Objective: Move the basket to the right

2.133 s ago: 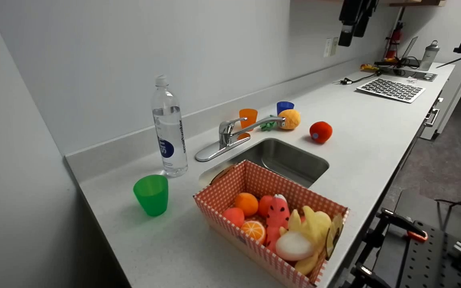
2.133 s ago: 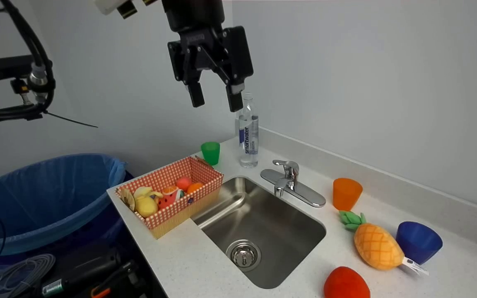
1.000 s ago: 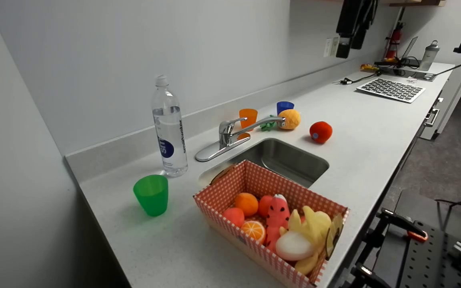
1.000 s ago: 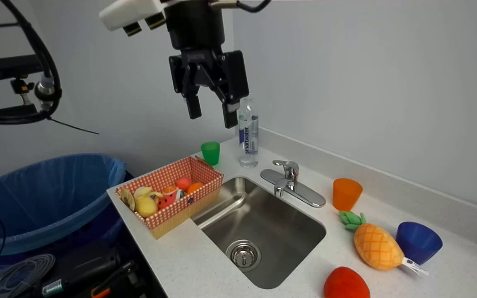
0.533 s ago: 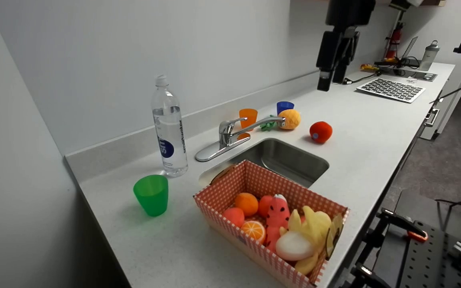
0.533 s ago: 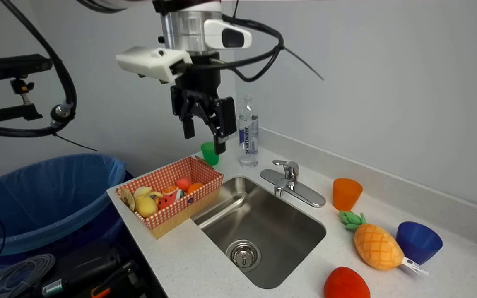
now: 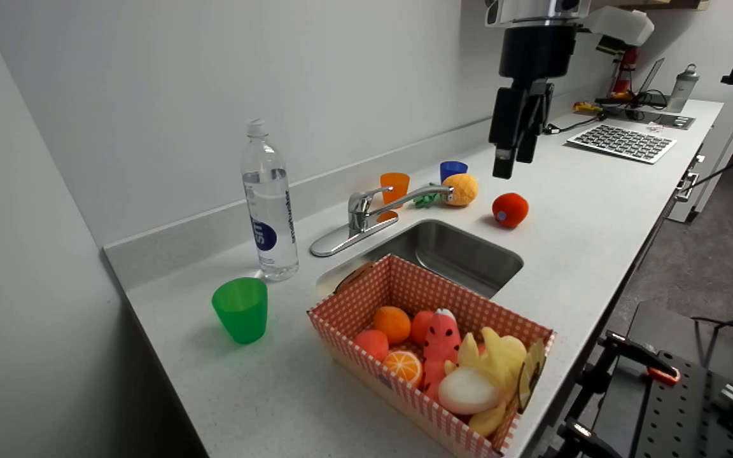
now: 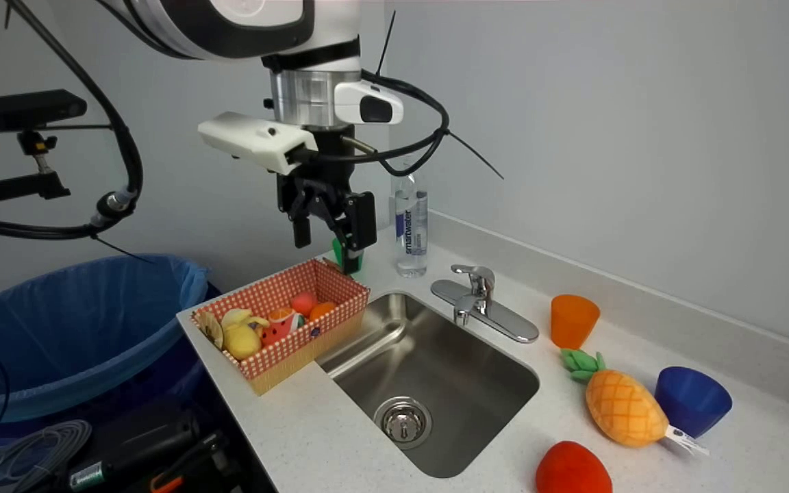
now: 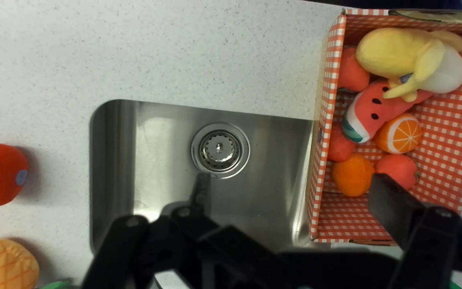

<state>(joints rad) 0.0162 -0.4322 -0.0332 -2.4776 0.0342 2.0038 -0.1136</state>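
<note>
Basket (image 8: 309,350) at edge of sink (image 8: 449,370), counter (image 7: 576,203) stretching beyond, gripper (image 8: 327,253) spread above

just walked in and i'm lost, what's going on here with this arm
A robot arm is set to move the checked basket of toy fruit to the right. Its gripper hangs open in the air above the counter, holding nothing. The basket is not in its grasp; it stands at one end of the sink.
</note>
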